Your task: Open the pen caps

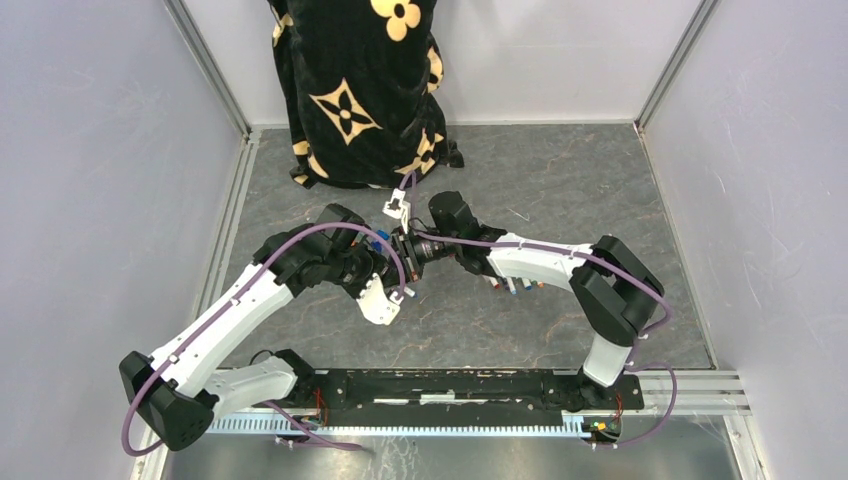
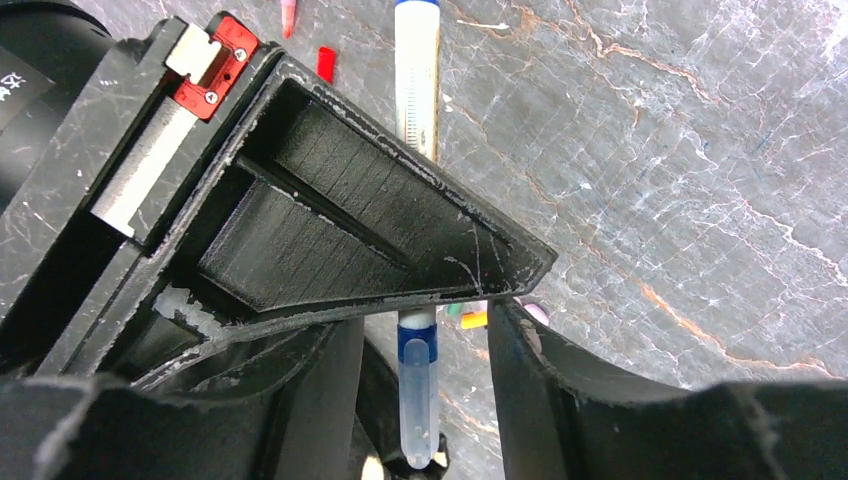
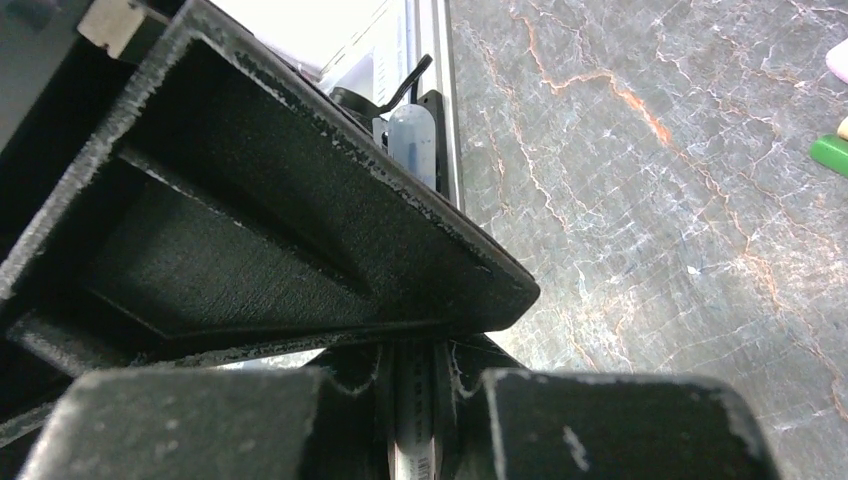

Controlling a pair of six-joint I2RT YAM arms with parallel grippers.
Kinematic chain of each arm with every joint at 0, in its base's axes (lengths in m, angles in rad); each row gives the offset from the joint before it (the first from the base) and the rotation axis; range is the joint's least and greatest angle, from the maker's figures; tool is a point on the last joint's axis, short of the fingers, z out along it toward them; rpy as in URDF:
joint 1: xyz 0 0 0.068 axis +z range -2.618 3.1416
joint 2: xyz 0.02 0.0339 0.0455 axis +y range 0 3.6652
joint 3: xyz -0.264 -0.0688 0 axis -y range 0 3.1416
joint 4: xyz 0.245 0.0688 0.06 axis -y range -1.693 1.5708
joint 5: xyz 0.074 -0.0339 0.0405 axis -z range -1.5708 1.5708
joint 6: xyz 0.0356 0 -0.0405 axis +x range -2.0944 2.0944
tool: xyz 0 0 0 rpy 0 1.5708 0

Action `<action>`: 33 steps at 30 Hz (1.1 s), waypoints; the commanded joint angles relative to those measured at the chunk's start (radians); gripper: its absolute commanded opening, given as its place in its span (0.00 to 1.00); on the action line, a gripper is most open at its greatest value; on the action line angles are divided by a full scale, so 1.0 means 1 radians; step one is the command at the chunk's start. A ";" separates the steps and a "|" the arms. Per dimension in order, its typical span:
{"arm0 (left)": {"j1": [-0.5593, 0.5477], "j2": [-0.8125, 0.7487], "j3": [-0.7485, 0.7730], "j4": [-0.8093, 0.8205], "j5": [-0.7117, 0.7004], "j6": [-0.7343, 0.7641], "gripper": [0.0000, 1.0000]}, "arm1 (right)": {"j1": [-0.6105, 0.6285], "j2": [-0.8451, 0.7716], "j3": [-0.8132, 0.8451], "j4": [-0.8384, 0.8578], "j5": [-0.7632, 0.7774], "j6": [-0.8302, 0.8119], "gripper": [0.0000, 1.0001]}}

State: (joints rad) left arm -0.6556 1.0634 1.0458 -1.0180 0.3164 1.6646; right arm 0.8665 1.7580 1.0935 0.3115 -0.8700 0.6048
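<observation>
A white-barrelled pen runs down the left wrist view, its clear cap with a blue band still on it. My left gripper is open, and its fingers stand on either side of the cap without touching it. My right gripper is shut on the pen's barrel, and the capped end shows beyond the other gripper's finger. In the top view the left gripper and right gripper meet tip to tip at mid-table.
Several pens lie under the right forearm. Loose caps lie on the marble top: a red one, an orange one and a green one. A black patterned cloth stands at the back. Grey walls close in both sides.
</observation>
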 commanded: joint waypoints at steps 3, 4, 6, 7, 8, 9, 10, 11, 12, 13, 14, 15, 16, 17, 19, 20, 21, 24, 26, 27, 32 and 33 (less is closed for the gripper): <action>-0.007 0.023 0.029 0.000 0.051 -0.016 0.41 | 0.000 0.015 0.060 0.104 -0.035 0.054 0.00; -0.007 0.025 0.032 -0.003 0.048 -0.016 0.35 | 0.000 0.016 0.056 0.124 -0.043 0.072 0.00; -0.007 0.029 0.034 -0.003 0.048 -0.016 0.24 | -0.001 0.021 0.052 0.176 -0.061 0.107 0.00; -0.006 0.030 0.035 -0.003 0.051 -0.016 0.19 | 0.000 0.022 0.049 0.203 -0.069 0.131 0.00; -0.007 0.031 0.038 -0.004 0.053 -0.020 0.15 | 0.000 0.024 0.042 0.244 -0.077 0.160 0.00; -0.008 0.033 0.039 -0.004 0.056 -0.026 0.13 | 0.001 0.024 0.033 0.298 -0.083 0.197 0.00; -0.007 0.036 0.043 -0.003 0.061 -0.035 0.11 | -0.001 0.024 0.033 0.320 -0.081 0.209 0.00; -0.007 0.040 0.045 -0.004 0.063 -0.042 0.09 | -0.002 0.027 0.041 0.316 -0.078 0.209 0.00; -0.006 0.041 0.045 -0.003 0.063 -0.046 0.06 | -0.002 0.030 0.046 0.316 -0.074 0.210 0.00; -0.007 0.041 0.045 -0.003 0.062 -0.047 0.03 | -0.005 0.031 0.049 0.316 -0.067 0.212 0.00; -0.006 0.041 0.045 -0.004 0.061 -0.047 0.03 | -0.007 0.035 0.053 0.315 -0.064 0.212 0.00; -0.007 0.040 0.046 -0.003 0.060 -0.048 0.02 | -0.007 0.040 0.059 0.308 -0.057 0.210 0.00; -0.007 0.040 0.046 -0.006 0.059 -0.045 0.02 | -0.007 0.051 0.074 0.281 -0.046 0.196 0.00; -0.006 0.040 0.046 -0.007 0.058 -0.040 0.02 | -0.007 0.066 0.095 0.237 -0.039 0.179 0.00; -0.007 0.042 0.045 -0.004 0.049 -0.025 0.02 | -0.008 0.110 0.155 0.114 -0.032 0.133 0.00; -0.006 0.043 0.044 -0.003 0.041 -0.011 0.02 | -0.010 0.135 0.176 0.070 -0.029 0.114 0.00; -0.006 0.044 0.037 0.006 0.023 0.007 0.02 | -0.011 0.160 0.194 0.044 -0.030 0.105 0.00; 0.055 0.049 0.021 0.014 -0.120 0.095 0.02 | -0.026 0.189 0.220 -0.360 -0.017 -0.125 0.00; 0.425 0.062 0.072 -0.034 -0.040 0.330 0.02 | -0.013 -0.117 -0.231 -0.355 0.025 -0.182 0.00; 0.733 0.088 0.104 -0.090 0.030 0.485 0.02 | -0.010 -0.285 -0.569 -0.044 0.056 -0.039 0.00; 0.298 -0.031 -0.002 0.057 -0.031 0.244 0.02 | -0.013 -0.239 -0.367 -0.151 -0.023 -0.053 0.00; 0.262 -0.028 0.012 0.010 -0.039 0.225 0.02 | -0.014 -0.239 -0.386 -0.094 -0.037 -0.009 0.00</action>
State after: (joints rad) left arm -0.1314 1.1683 1.0779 -1.0939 0.5728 1.9247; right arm 0.8352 1.3949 0.6186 0.4107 -0.8043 0.6201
